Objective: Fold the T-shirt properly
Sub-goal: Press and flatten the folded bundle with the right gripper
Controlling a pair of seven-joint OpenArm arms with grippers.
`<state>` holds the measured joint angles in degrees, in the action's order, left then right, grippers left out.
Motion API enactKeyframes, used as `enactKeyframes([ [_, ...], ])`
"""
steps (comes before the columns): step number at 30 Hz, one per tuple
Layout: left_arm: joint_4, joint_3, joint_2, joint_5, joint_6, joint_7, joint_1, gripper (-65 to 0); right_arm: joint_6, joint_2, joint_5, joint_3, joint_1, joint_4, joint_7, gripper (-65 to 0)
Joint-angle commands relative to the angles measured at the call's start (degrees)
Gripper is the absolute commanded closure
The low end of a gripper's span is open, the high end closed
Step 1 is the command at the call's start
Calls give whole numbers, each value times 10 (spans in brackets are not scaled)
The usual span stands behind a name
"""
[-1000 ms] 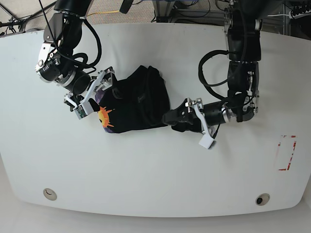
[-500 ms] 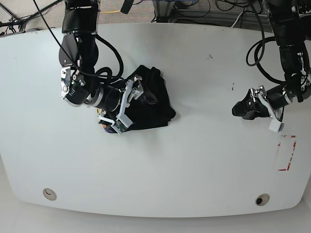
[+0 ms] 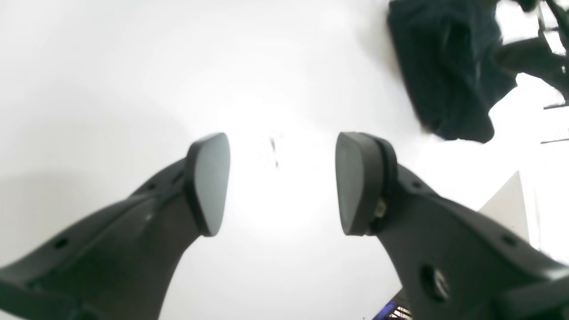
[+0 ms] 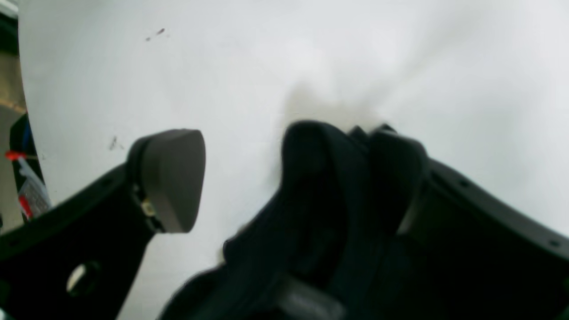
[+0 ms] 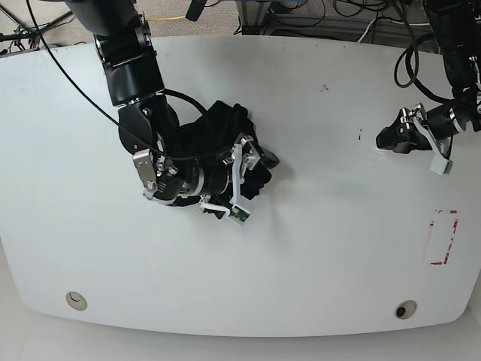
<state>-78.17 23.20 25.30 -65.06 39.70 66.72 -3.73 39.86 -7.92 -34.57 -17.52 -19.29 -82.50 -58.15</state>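
The black T-shirt [image 5: 223, 124] lies bunched in a lump left of the table's middle, its print hidden under my right arm. My right gripper [image 5: 252, 186] hovers over the lump's right edge. In the right wrist view this gripper [image 4: 293, 146] is open, with the black T-shirt [image 4: 329, 186] below the jaws, apart from both pads. My left gripper [image 5: 385, 139] hovers far to the right. It stands open [image 3: 280, 178] with only bare table between its fingers, the T-shirt [image 3: 449, 75] well beyond it.
The white table [image 5: 316, 248] has a red-marked rectangle [image 5: 443, 237] near its right edge and two round holes [image 5: 76, 301] [image 5: 406, 309] along the front. Small dark marks [image 5: 325, 88] dot the far side. Cables and frames lie behind the far edge.
My right arm has swept from the T-shirt's left side across to its right edge, covering the print. My left arm has pulled away from the T-shirt to the far right.
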Motion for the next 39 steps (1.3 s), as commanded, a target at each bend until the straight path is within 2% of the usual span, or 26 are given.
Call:
enactKeyframes([
  [1, -27, 2, 12, -16, 3, -9, 2, -351, 1, 1, -13, -31, -27, 19, 40, -545],
  [5, -48, 4, 12, -16, 3, -10, -8, -351, 1, 1, -12, -60, -39, 56, 66, -545],
  [7, -51, 3, 12, -17, 3, -10, -9, -351, 1, 2, 8, -60, -40, 76, 77, -537],
  [8, -51, 3, 12, -18, 3, -9, -9, -351, 1, 4, 21, -59, -40, 77, 82, -522],
  [11, -51, 3, 12, -18, 3, -9, -11, -351, 1, 6, 87, -59, -35, 78, 106, -411],
  [13, -51, 3, 12, -18, 3, -9, -11, -351, 1, 6, 115, -59, -35, 79, 120, -363],
  [20, -51, 1, 12, -18, 3, -8, -17, -351, 1, 4, 169, -49, -29, 76, 134, -336],
  [21, -51, 1, 12, -18, 3, -8, -19, -351, 1, 4, 174, -39, -28, 76, 134, -306],
  [24, -51, 1, 12, -18, 3, -8, -19, -351, 1, 5, 183, -20, -27, 76, 134, -140],
  [25, -51, 1, 12, -18, 3, -8, -20, -351, 1, 5, 188, -19, -27, 76, 134, -43],
  [26, -51, 1, 12, -18, 3, -8, -20, -351, 1, 5, 192, -18, -27, 76, 134, 0],
  [32, -51, 0, 12, -17, 3, -8, -20, -351, 1, 5, 199, 6, -16, 32, 129, 0],
  [39, -51, 0, 11, -16, 3, -8, -19, -351, 1, 5, 196, 49, -7, -55, 69, 0],
])
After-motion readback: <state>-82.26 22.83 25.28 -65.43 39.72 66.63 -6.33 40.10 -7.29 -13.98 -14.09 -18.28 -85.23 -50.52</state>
